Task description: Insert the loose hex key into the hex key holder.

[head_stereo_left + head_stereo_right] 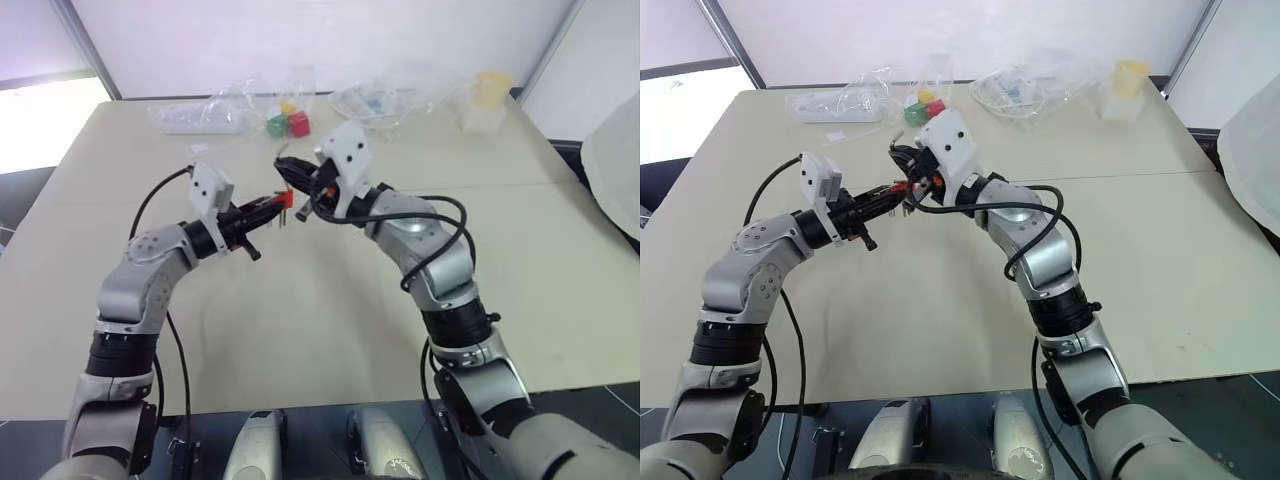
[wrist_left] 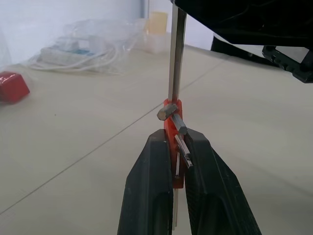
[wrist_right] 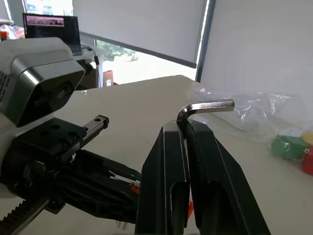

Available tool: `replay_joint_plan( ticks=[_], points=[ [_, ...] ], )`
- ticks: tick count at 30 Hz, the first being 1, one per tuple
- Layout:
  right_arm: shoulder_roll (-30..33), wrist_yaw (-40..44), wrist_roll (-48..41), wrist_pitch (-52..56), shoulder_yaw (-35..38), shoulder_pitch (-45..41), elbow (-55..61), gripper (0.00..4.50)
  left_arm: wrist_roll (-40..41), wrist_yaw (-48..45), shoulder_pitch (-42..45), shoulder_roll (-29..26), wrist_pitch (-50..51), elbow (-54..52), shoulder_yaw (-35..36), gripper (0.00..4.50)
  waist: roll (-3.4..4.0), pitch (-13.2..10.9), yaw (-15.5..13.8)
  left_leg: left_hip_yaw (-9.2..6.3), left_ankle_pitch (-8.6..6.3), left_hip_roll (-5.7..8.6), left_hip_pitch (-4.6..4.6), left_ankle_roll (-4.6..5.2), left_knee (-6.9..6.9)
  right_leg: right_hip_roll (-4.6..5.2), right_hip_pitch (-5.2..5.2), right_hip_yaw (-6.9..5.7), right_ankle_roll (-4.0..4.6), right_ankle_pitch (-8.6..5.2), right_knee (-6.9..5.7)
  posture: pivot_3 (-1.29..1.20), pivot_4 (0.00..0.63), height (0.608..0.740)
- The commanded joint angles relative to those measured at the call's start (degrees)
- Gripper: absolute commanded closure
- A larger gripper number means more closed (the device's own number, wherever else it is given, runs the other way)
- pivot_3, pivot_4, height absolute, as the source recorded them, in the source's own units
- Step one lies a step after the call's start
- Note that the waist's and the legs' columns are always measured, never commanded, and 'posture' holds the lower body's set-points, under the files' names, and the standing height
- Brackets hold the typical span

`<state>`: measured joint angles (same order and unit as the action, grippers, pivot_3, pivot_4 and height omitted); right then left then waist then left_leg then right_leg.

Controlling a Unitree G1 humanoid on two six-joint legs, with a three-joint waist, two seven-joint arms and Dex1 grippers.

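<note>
We find both grippers raised over the middle of the table [image 1: 330,300], the left gripper [image 1: 272,206] left of the right gripper [image 1: 292,172], tips meeting. The holder [image 2: 172,128] sits between the left fingers; the hex key [image 3: 205,106] (clamped by the right) touches it from above. Cubes [image 1: 288,122] and bags [image 1: 395,98] lie behind, along the far edge.

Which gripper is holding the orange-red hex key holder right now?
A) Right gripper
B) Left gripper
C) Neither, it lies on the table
B: the left gripper is shut on the hex key holder, while the right gripper clamps the loose hex key.
</note>
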<state>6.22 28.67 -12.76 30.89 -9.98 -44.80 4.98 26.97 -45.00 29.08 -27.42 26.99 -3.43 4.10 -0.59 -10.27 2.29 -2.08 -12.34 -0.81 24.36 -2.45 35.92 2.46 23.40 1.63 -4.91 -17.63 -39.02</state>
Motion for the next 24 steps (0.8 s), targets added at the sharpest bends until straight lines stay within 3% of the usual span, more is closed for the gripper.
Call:
replay_joint_plan(
  ticks=[1, 24],
  points=[
    [-0.93, -0.78, -1.85, 1.37, 1.47, -1.20, 3.30, 4.46, 0.94, 0.01, 1.32, -0.75, -0.96, -2.18, 1.75, 4.50, 0.00, 0.00, -0.01, 0.00, 0.00, 0.00, 0.00, 0.00, 0.00, 0.00, 0.00, 0.00, 0.00, 0.00, 0.00, 0.00, 0.150, 0.740],
    [0.92, -0.83, -1.05, 5.66, -0.83, 1.26, 3.95, 4.46, 1.36, 0.56, 2.28, -0.95, -0.79, -2.77, 2.48, 4.50, 0.00, 0.00, 0.01, 0.00, 0.00, 0.01, 0.00, 0.00, 0.00, 0.00, 0.00, 0.00, 0.00, 0.00, 0.00, 0.00, 0.150, 0.740]
  ],
)
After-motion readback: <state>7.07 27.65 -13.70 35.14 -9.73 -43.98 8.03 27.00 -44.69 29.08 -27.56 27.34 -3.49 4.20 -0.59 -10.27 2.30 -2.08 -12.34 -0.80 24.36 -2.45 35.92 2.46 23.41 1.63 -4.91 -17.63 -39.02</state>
